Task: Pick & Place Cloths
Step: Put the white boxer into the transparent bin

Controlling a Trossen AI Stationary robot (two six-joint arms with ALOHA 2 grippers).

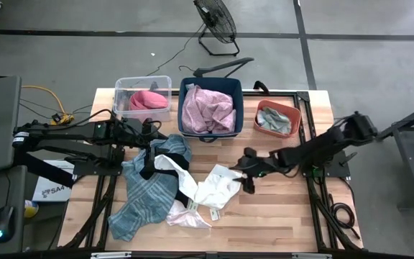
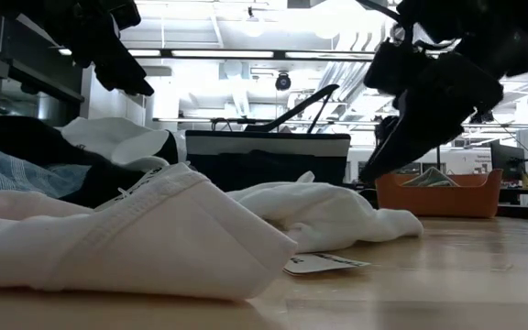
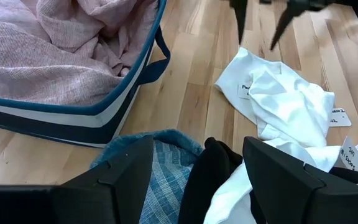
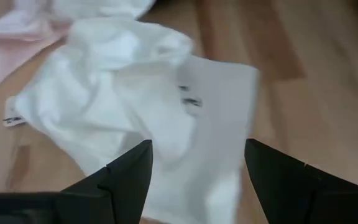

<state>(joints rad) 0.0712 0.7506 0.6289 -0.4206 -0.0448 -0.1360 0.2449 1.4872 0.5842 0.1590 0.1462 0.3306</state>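
Observation:
A heap of cloths lies on the wooden table: a teal-blue plaid one (image 1: 144, 193), a white one with black trim (image 1: 168, 167) lying over it, a crumpled white one (image 1: 218, 188) and a pale pink one (image 1: 185, 216) at the near edge. My left gripper (image 1: 152, 137) hovers open over the far end of the plaid cloth (image 3: 166, 168) and the black trim (image 3: 211, 167). My right gripper (image 1: 245, 173) hangs open just right of and above the white cloth (image 4: 135, 93), fingers slanting down toward it. In the low view it (image 2: 374, 174) is clear of the table.
Three bins stand along the far edge: a clear one (image 1: 165, 80) with a pink-red cloth, a navy one (image 1: 238, 108) with a mauve-pink cloth (image 1: 208, 108), and an orange one (image 1: 294, 115) with grey-green cloths. A paper tag (image 2: 324, 264) lies by the white cloth. Bare wood shows on the right.

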